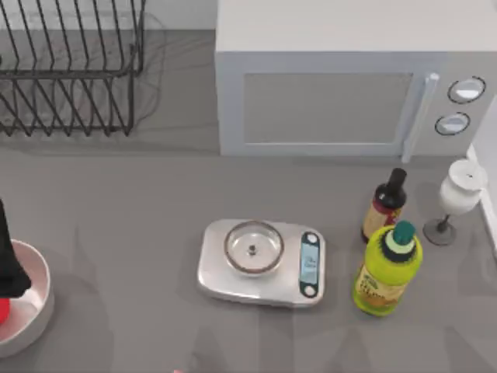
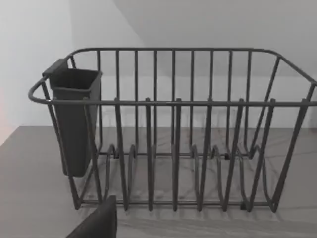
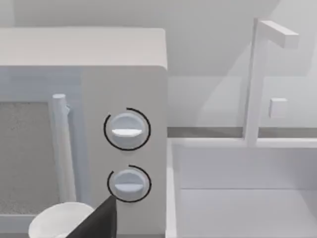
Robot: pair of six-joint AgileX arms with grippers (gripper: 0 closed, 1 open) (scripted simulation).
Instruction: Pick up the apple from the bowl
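The white bowl [image 1: 37, 289] sits at the table's left edge, near the front, cut off by the top view's border. A sliver of the red apple [image 1: 3, 310] shows inside it, right at that border. My left gripper [image 1: 9, 263] is a dark shape hanging over the bowl's left part, just above the apple and covering some of it. A dark piece of that gripper [image 2: 97, 222] shows in the left wrist view, which faces the dish rack. My right gripper [image 3: 97, 221] appears as a dark wedge in the right wrist view, facing the microwave's knobs.
A wire dish rack [image 1: 71, 70] stands at the back left and a microwave [image 1: 342, 85] at the back right. A steel scale [image 1: 262, 261] is mid-table. A dark bottle [image 1: 385, 207], a green bottle [image 1: 388, 270] and a wine glass [image 1: 458, 198] stand at the right.
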